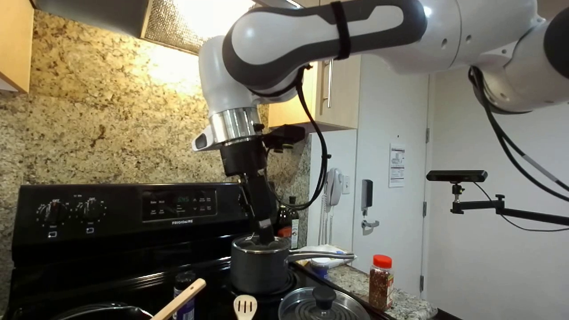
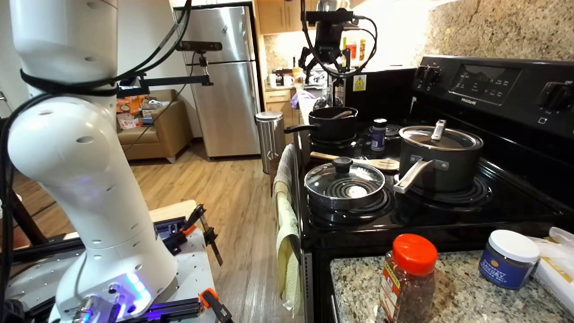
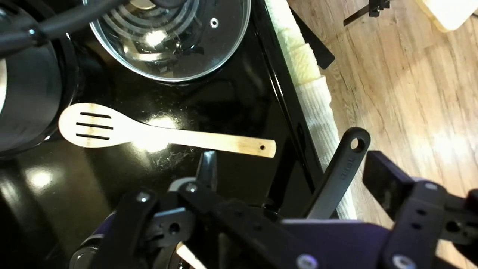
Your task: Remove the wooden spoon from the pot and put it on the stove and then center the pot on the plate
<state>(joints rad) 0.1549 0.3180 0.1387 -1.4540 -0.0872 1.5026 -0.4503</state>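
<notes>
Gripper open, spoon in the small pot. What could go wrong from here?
The purple-labelled jar stands beside the black pot; lifting the wooden spoon might topple it.
The pot handle juts past the front edge of the stove; the gripper could snag it.
The slotted spoon lies on the stove, so the wooden spoon might land on it.

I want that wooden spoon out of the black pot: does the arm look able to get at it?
Probably yes: the gripper looks open and seems to hang above the uncovered pot, and the wooden spoon sticks up past its rim.
</notes>
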